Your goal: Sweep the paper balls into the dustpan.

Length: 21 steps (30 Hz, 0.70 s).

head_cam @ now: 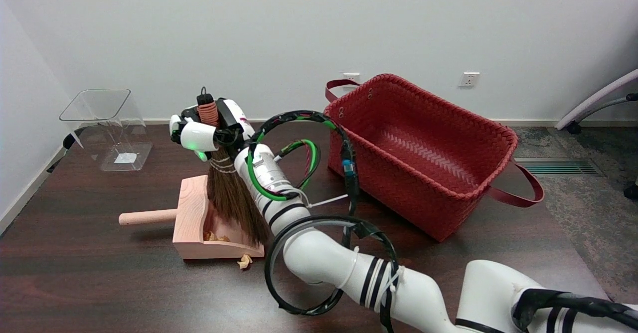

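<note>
A crumpled paper ball lay on the dark wooden table, just outside the near corner of the wooden dustpan and touching or almost touching its front edge. More pale paper scraps sat inside the pan, against its near wall. The dustpan rested flat on the table with its round handle pointing toward the picture's left.

Over the pan hung a small straw broom, its dark bristles fanning downward and toward the right, the tips reaching the pan's open side close to the loose ball. Whether the bristles touched the pan's floor could not be told. The right hand was clenched round the broom's neck, fingers wrapped about the handle just below its copper-coloured coil binding, with a green light glowing on the underside of the hand. The white right arm, ringed with black bands and trailed by green and black cables, ran in from the lower right corner of the head view.

Behind and to the right of the arm stood a large red woven basket with leather strap handles, its open interior facing the camera. At the table's far left corner stood a clear plastic container, upright, with a white label showing through its base. A white wall with two power sockets closed the scene behind.
</note>
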Tool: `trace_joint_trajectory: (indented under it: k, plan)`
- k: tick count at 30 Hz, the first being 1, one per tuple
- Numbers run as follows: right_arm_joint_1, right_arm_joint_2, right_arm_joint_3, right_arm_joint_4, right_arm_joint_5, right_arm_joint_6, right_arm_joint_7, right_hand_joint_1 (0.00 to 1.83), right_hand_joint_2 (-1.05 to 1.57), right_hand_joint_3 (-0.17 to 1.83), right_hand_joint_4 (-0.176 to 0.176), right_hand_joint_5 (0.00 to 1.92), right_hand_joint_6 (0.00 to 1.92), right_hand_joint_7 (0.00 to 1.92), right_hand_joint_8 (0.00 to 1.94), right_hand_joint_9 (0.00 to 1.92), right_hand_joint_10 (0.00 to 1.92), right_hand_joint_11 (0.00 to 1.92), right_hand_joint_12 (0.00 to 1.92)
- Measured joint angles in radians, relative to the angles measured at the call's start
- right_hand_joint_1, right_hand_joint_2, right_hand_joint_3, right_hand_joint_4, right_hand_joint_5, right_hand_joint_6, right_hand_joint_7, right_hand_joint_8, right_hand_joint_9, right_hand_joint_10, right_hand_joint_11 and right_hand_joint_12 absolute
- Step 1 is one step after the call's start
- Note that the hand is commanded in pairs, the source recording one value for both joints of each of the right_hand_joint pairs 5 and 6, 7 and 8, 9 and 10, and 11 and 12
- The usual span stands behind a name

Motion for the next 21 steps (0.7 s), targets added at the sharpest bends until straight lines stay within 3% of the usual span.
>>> trace_joint_trajectory:
  k: [21]
  plan:
    - [-0.070,0.118,0.025,-0.217,-0.075,-0.053,-0.114,1.09,0.93,1.09,0.000,1.92,1.92,1.92,1.92,1.92,1.92,1.92,1.92]
